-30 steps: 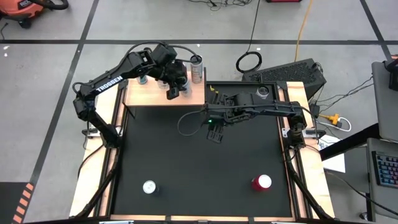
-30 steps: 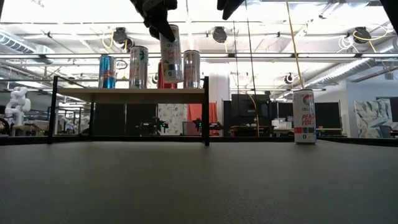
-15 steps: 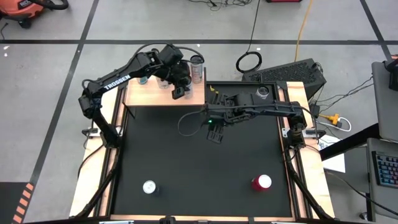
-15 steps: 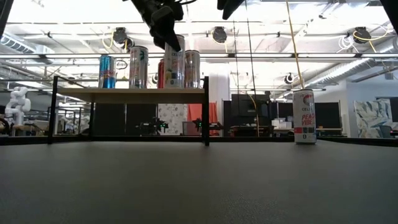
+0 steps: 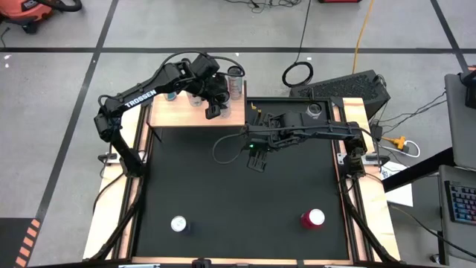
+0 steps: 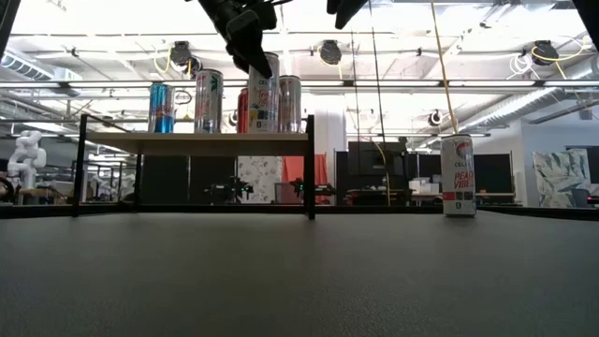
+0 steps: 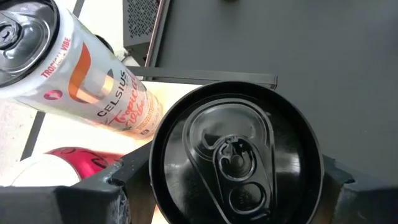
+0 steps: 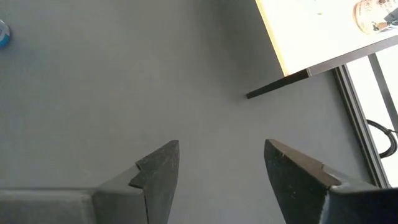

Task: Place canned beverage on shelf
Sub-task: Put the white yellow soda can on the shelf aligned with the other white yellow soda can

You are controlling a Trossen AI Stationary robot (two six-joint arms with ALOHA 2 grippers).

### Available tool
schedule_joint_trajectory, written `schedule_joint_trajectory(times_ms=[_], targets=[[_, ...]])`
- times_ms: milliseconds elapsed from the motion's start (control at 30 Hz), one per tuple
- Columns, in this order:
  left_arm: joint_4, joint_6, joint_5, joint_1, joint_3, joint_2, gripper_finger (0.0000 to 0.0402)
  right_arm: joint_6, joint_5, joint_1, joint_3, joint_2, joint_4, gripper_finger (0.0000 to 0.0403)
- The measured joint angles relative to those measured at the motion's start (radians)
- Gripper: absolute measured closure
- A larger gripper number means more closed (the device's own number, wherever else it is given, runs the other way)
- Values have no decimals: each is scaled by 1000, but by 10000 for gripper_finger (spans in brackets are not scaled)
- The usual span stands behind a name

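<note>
While the left gripper (image 5: 210, 102) clasps a canned beverage (image 6: 263, 105) from above at roughly the twelve o'clock edge of the table (image 5: 238, 201), that can appears to stand with its base on or just above the shelf (image 6: 197, 138), and the left wrist view looks straight down on its dark lid between the two fingers (image 7: 81, 196), so the claw is clenched on the can rather than released. Three other cans stand on the shelf: a blue one (image 6: 161, 108) at the nine o'clock end, a silver one (image 6: 208, 101) beside it, and another silver one (image 6: 289, 103) at the three o'clock end, with a red can (image 6: 242, 110) partly hidden behind the held one. The right gripper (image 5: 256, 159) hangs over the middle of the table with its fingers spread and nothing between them, as the right wrist view shows. Judging by this, the current placement is nearly done: what seems left is to let go and lift clear without nudging the close neighbours. More cans wait on the table, a silver-topped one (image 5: 178, 223) near seven o'clock, a red one (image 5: 312, 218) near five o'clock, and another (image 5: 315, 110) near one o'clock, and the shelf still has clear room, mainly at its front left, so they could follow.
</note>
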Motion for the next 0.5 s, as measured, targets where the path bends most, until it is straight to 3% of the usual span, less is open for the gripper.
schedule_joint_trajectory(times_ms=[500], targets=[[0,-33,-6,-2,-1,1,124,0,-3,1,0,0,1,186]])
